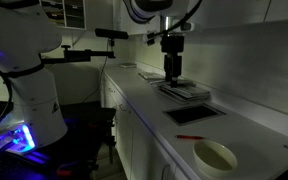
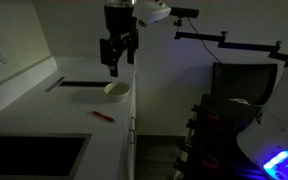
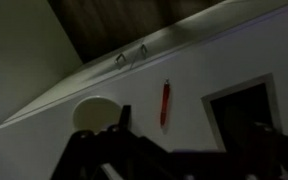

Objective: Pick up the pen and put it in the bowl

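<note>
Red pen (image 1: 191,137) flat on white bench (image 1: 149,105), near pale bowl (image 1: 215,155), not touching. Pen lies between bowl and dark square tray (image 1: 196,114), open from above. Tool (image 1: 172,75) hangs high above bench around pen, carrying nothing. Jaws are apart. Wrist view shows two drawer handles (image 3: 130,58) beyond pen. Both exterior views show white machine (image 1: 34,95) with blue glow off bench.
</note>
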{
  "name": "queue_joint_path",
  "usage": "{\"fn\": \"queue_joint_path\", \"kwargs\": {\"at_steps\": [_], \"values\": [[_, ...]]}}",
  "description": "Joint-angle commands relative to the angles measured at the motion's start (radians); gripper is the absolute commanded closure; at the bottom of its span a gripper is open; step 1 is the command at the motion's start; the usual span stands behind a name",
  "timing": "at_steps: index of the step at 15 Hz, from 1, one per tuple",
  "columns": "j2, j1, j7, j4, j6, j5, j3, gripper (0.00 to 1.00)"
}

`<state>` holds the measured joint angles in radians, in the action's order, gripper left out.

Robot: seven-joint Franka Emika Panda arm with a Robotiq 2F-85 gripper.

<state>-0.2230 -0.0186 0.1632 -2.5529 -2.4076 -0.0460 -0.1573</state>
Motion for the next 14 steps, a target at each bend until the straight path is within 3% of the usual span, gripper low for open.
{"fn": "queue_joint_path", "kwargs": {"at_steps": [1, 4, 9, 12, 14], "values": [[0.185, -0.012, 0.053, 0.041, -0.164, 0.014, 0.017, 0.0], [0.37, -0.026, 0.111, 0.102, -0.285, -0.042, 0.033, 0.0], [0.619, -0.09, 0.132, 0.291, -0.283, -0.032, 0.098, 0.0], [0.723, -0.106, 0.11, 0.389, -0.261, -0.007, 0.112, 0.11], [0.774, -0.116, 0.114, 0.439, -0.243, 0.004, 0.124, 0.25]]}}
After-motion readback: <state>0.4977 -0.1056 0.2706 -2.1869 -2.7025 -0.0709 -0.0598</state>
